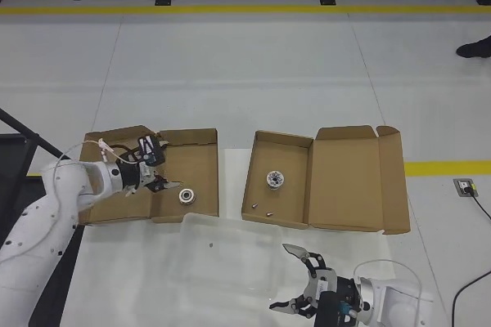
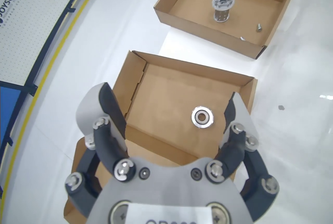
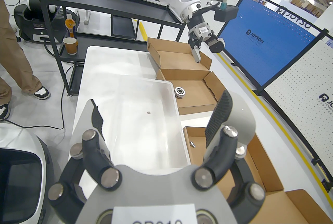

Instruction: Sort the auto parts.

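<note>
Our left gripper point(image 2: 170, 95) hangs wide open and empty above the left box point(image 2: 197, 70), where the bearing point(image 2: 202, 117) lies sorted; next, we judge, comes the small part point(image 3: 148, 112) in the clear bin point(image 3: 130, 147).

L arm point(image 1: 41, 229) is clad in glossy white shells, dotted w/ small dark screw holes. A thin white cable point(image 1: 64, 159) is looped along it near the wrist. A black wrist section is fitted, w/ a black camera box point(image 3: 225, 13) & teal connector point(image 3: 222, 4) mounted beside it.

Left gripper point(image 2: 169, 91): a grey metal palm plate is carried, w/ black linkage bars pinned by silver rivets & circlips, two dark cross-head screws, and a white printed label at the base. Fingers point(image 2: 89, 105) are capped in pale grey shells and lined w/ black rubber.

Right gripper point(image 3: 159, 98) is built the same; ribbed black pads point(image 3: 221, 110) and smooth silver pins are seen. R arm point(image 1: 397, 302) is likewise white.
</note>
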Tool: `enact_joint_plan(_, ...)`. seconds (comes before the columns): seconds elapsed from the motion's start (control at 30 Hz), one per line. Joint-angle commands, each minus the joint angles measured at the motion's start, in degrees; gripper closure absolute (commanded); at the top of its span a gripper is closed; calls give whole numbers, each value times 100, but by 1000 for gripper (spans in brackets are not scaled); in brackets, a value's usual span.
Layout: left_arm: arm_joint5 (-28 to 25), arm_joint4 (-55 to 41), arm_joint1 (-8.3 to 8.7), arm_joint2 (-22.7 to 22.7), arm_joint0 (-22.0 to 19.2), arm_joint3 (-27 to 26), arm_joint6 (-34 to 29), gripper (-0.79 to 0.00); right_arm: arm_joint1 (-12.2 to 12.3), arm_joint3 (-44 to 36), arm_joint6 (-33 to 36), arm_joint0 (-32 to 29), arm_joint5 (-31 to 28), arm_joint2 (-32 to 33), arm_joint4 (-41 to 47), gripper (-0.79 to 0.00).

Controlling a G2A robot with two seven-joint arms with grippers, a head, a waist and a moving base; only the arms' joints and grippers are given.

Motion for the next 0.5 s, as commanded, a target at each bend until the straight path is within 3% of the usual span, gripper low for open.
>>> enact_joint_plan(0.0,-113,-284,136,-450,423,-537,-234,-785,0,0,0,0,0,0,0,-785)
enact_joint_plan(0.03,-200,-406,198,-646,602,-766,-364,-785,0,0,0,0,0,0,0,-785)
enact_joint_plan(0.47,-196,-479,192,-631,653,-784,-319,-785,0,0,0,0,0,0,0,-785)
